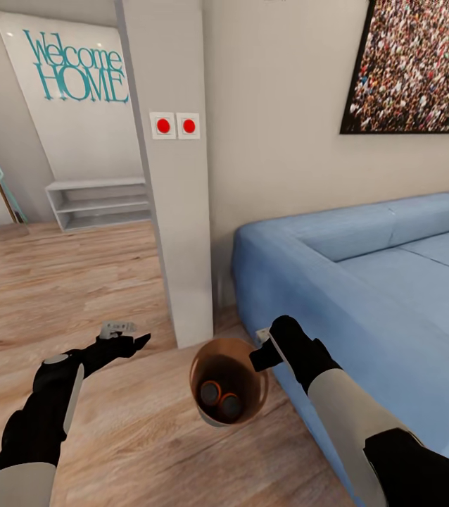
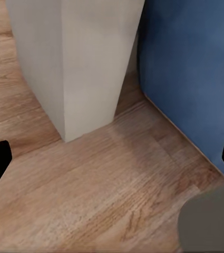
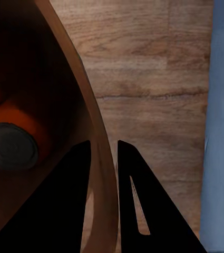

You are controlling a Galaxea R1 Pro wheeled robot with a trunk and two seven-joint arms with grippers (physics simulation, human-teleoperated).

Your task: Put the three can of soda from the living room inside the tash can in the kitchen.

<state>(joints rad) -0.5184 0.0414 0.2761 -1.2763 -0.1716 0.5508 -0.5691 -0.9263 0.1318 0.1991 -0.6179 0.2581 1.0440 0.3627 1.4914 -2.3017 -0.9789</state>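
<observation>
The right gripper (image 3: 105,158) pinches the tash can (image 1: 219,415) wall between its fingers; left gripper (image 1: 131,343) spread wide, empty. Carry level so the seemingly two orange cans (image 1: 219,398) stay inside.

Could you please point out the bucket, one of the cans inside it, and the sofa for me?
Bucket (image 1: 210,360): head view, on its copper rim at the side away from the tool.
Can (image 1: 229,405): head view, on its dark top, inside the bucket.
Sofa (image 1: 393,289): head view, on the blue seat cushion.
</observation>
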